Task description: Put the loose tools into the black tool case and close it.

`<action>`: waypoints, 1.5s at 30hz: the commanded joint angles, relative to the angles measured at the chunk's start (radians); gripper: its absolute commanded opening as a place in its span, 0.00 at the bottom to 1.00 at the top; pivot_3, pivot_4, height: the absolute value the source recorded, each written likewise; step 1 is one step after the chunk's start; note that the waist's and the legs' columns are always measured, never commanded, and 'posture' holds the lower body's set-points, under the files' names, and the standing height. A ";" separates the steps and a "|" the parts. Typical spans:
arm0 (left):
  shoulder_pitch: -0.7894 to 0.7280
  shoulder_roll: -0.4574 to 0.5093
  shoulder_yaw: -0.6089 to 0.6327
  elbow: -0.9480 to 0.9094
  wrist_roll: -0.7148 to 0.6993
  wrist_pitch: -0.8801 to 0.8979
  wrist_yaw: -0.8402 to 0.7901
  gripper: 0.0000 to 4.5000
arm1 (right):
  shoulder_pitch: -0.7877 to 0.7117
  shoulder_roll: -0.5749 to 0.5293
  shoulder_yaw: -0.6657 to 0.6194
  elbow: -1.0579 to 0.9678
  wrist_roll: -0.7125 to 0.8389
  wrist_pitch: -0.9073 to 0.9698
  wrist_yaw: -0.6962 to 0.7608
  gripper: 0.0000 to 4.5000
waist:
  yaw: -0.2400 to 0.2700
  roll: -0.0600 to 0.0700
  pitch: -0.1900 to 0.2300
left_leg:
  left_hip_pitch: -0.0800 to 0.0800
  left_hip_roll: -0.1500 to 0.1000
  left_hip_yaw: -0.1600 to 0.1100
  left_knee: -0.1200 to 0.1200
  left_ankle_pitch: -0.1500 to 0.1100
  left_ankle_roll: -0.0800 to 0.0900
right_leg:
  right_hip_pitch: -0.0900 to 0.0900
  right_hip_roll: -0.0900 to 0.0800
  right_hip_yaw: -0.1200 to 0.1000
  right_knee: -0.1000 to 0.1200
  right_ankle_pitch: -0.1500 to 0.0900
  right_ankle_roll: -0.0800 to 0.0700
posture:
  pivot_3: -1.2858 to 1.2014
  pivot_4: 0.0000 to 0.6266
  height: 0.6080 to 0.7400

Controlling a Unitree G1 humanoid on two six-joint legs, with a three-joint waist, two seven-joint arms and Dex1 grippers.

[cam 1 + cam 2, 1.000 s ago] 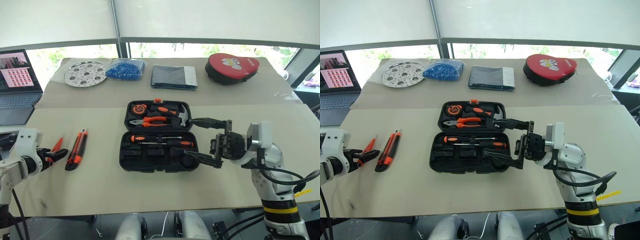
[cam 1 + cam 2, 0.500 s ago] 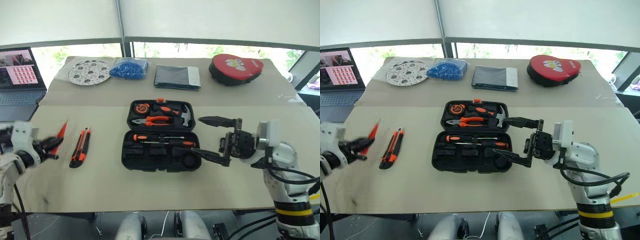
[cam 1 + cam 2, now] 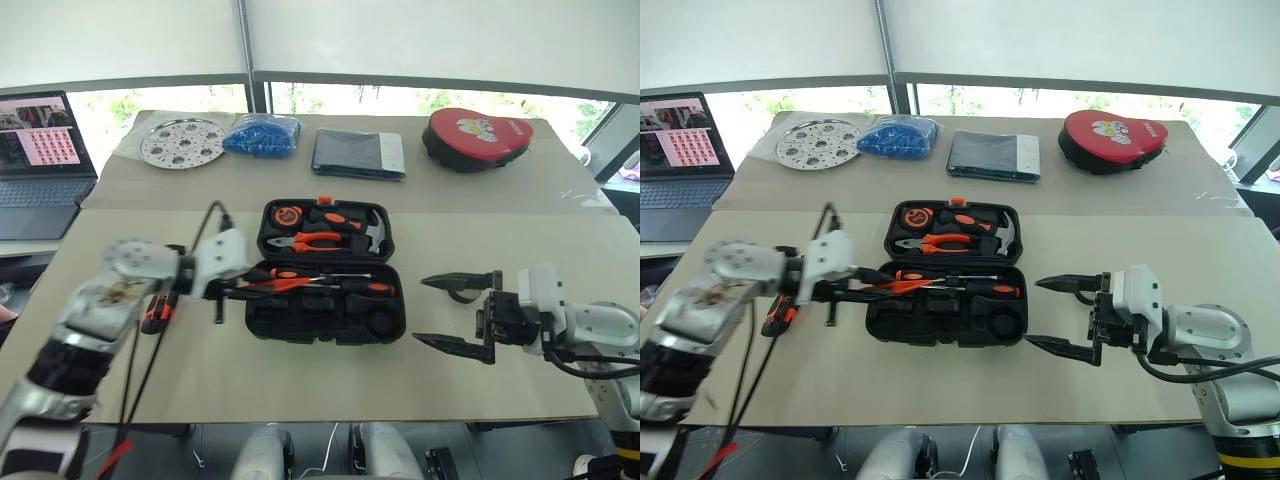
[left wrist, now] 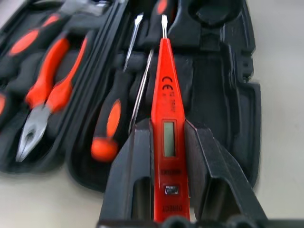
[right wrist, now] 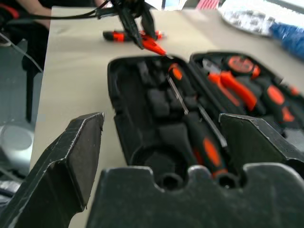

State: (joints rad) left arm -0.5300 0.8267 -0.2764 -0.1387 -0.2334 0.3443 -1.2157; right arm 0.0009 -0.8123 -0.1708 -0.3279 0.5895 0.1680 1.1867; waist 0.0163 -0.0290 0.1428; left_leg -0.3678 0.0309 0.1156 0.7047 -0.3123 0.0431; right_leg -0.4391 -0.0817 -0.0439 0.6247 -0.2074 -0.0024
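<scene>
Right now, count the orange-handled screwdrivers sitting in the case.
2: both screwdrivers lie side by side in the top recess of the black tool case's near half. The tester screwdriver stays outside, clamped in the left gripper.

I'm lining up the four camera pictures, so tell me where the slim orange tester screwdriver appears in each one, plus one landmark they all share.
Left eye view: tester screwdriver in the left gripper, over the case's left edge.
Right eye view: same spot.
Left wrist view: centre, clamped between the fingers, tip toward the case.
Right wrist view: far end, beyond the case.
Shared landmark: the open black tool case.
</scene>
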 commanded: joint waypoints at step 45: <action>-0.060 -0.180 0.094 0.080 0.013 0.050 -0.032 0.41 | 0.122 0.048 -0.046 -0.067 0.060 -0.007 -0.005 1.00 | -0.003 -0.001 0.000 | -0.001 0.003 -0.002 0.009 -0.003 0.006 | 0.001 0.002 0.005 0.003 0.000 0.002 | 0.52 0.24 1.00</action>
State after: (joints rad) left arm -0.6082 0.6483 -0.2195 -0.0788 -0.1983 0.4545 -1.2583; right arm 0.1226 -0.7693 -0.1817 -0.3821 0.6216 0.1685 1.1847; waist 0.0135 -0.0296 0.1429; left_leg -0.3684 0.0335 0.1137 0.7141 -0.3157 0.0488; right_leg -0.4382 -0.0792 -0.0392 0.6277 -0.2073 -0.0006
